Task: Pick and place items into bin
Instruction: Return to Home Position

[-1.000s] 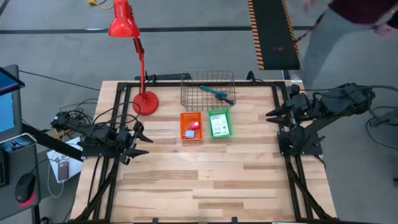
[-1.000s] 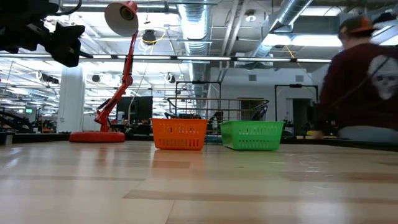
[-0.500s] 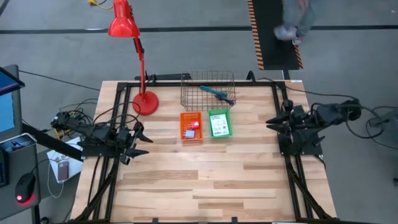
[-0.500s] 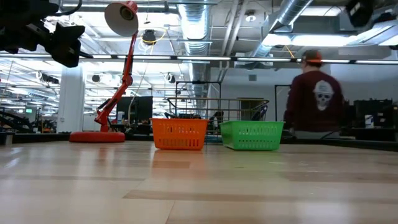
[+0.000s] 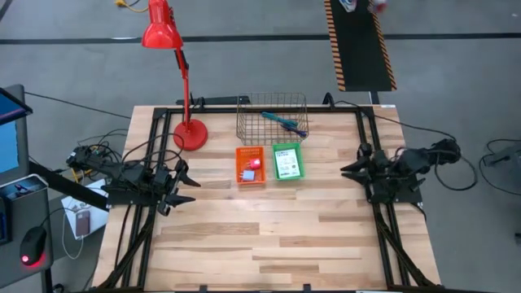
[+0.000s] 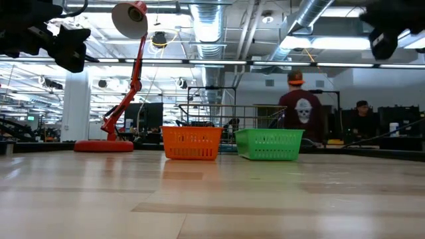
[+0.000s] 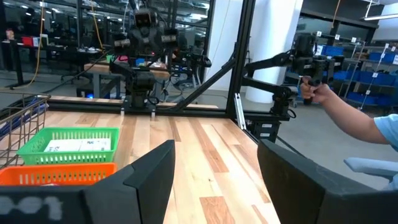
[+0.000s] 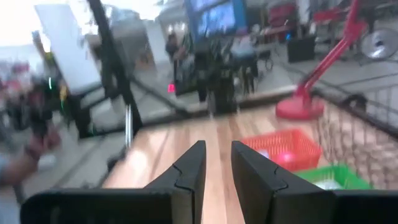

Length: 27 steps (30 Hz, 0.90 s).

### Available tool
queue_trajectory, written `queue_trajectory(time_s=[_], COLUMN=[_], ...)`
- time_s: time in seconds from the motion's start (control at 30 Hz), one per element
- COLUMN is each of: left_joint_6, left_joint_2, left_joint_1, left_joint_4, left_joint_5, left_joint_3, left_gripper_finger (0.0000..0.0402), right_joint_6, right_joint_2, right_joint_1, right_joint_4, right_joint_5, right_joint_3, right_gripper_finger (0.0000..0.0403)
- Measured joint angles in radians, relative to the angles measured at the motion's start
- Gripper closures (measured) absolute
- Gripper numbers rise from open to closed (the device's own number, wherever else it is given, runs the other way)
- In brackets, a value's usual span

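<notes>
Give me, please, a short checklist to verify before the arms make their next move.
1. Left pincer open and empty: ok.
2. Right pincer open and empty: ok.
3. Both arms at the sides of the table, apart from the orange bin and green bin: ok.
4. Teal pen inside the wire basket: ok.
5. People out of reach: cannot tell; a person's hand shows beyond the table edge.

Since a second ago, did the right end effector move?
Yes. Against the green bin, the right end effector slid from level with its far rim to its middle.
</notes>
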<state>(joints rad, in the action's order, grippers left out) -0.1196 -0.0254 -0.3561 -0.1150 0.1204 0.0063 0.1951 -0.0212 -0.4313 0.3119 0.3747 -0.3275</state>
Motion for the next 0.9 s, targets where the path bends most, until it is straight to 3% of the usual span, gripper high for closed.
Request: queue_trajectory(time_s=[0.63, 0.9], left_joint_6=[0.000, 0.001], left_joint_2=[-0.001, -0.001], left_joint_1=[0.000, 0.000], left_joint_4=[0.012, 0.022], left_joint_5=[0.012, 0.020], left_joint_3=[0.000, 0.000], left_gripper_finger=[0.0184, 0.0184], right_joint_6=[-0.020, -0.079], right_joint_2=[0.018, 0.016], right_joint_1=[0.002, 0.002], right_joint_4=[-0.241, -0.328], right_joint_5=[-0.034, -0.088], right_joint_3=[0.278, 0.306], right_gripper_finger=[0.0332, 0.0332])
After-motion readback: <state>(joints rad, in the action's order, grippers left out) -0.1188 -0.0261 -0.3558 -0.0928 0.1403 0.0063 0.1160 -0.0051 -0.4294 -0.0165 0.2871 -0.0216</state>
